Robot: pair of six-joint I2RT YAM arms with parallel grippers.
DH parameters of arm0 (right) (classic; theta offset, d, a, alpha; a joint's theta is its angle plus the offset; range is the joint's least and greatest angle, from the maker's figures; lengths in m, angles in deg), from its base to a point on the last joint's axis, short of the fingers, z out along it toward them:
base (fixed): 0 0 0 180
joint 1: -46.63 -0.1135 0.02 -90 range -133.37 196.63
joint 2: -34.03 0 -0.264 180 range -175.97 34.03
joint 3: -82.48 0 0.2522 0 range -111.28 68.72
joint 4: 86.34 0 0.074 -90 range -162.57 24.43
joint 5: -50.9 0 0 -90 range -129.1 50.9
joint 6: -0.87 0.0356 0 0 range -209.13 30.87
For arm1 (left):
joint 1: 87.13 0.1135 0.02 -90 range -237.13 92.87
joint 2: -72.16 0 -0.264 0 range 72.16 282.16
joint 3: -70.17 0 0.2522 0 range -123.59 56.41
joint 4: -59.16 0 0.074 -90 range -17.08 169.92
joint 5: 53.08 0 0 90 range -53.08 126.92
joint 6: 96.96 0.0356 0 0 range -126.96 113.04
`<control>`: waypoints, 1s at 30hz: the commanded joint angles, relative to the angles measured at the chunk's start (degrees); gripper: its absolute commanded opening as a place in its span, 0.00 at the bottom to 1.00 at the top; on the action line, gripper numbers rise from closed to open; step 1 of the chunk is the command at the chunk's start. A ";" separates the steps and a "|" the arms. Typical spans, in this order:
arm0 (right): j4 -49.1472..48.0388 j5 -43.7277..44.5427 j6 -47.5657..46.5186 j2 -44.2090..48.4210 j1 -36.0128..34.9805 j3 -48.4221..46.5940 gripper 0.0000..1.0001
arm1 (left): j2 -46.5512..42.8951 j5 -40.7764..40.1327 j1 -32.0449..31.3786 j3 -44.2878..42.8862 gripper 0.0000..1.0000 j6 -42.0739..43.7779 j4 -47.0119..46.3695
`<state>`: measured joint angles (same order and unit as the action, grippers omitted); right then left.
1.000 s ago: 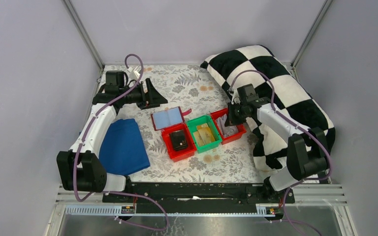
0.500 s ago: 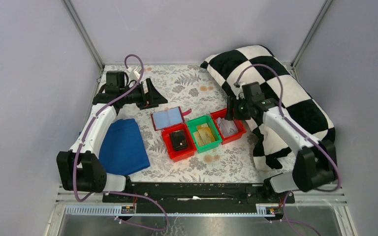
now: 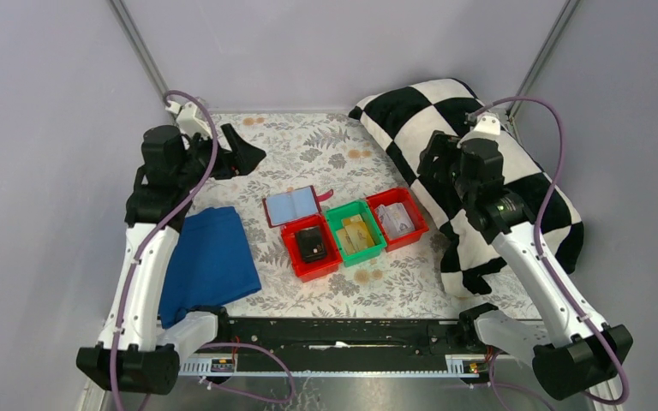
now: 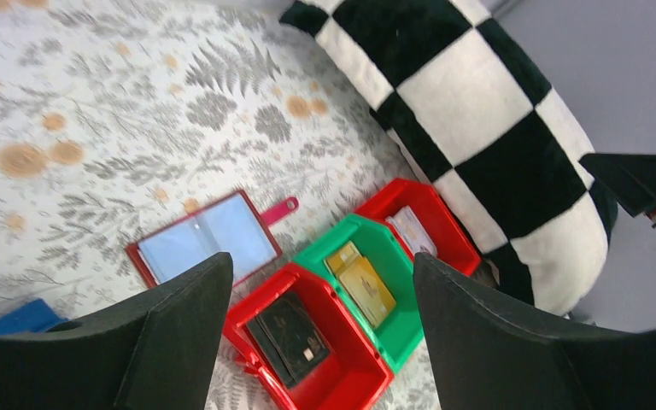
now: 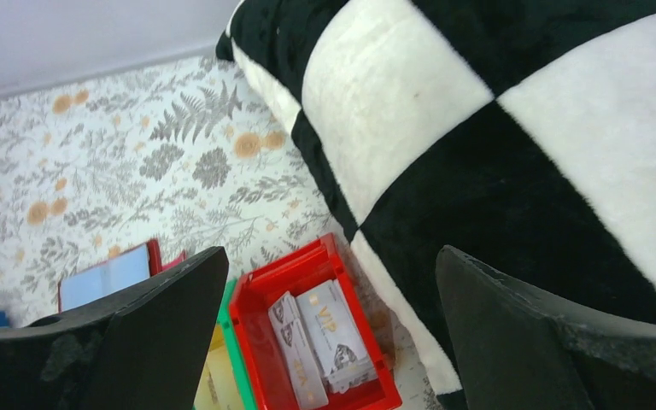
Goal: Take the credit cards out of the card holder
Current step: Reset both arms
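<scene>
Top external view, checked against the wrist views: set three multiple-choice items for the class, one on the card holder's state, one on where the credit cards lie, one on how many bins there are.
1. The card holder is: A) lying open on the table B) folded shut C) held in a gripper
2. The credit cards lie: A) inside the card holder B) in a gripper C) in the red bin beside the checkered cushion
3. Bins in the row: A) two B) three C) five

Key: 1 A, its blue lining faces up, and the left gripper and right gripper are open and empty. 2 C, the pale cards lie in that bin. 3 B, the other red bin, the green bin, then the cards' bin.
</scene>
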<state>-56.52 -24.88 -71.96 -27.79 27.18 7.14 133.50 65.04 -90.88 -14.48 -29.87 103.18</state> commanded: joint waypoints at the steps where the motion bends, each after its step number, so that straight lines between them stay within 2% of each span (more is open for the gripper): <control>1: -6.00 6.24 0.52 3.10 0.11 2.95 1.00 | -3.98 -8.51 -0.10 1.01 0.81 0.46 -5.13; 8: -6.99 5.22 1.26 2.94 0.14 3.43 1.00 | -5.31 -10.40 -0.08 2.28 0.82 0.31 -5.37; 15: -7.02 7.39 2.82 4.28 0.13 4.92 1.00 | -5.59 -15.88 -0.03 2.09 0.85 -2.85 -5.18; 24: -5.57 6.65 3.09 6.51 0.13 6.55 1.00 | -6.24 -15.35 -0.09 2.52 0.87 -3.26 -5.75; 30: -5.90 6.09 2.18 6.95 0.11 6.36 1.00 | -7.97 -17.71 -0.07 2.28 0.86 -3.43 -5.84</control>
<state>-61.09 -20.03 -69.52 -22.15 27.18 13.72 128.06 49.78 -90.88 -11.60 -32.74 100.23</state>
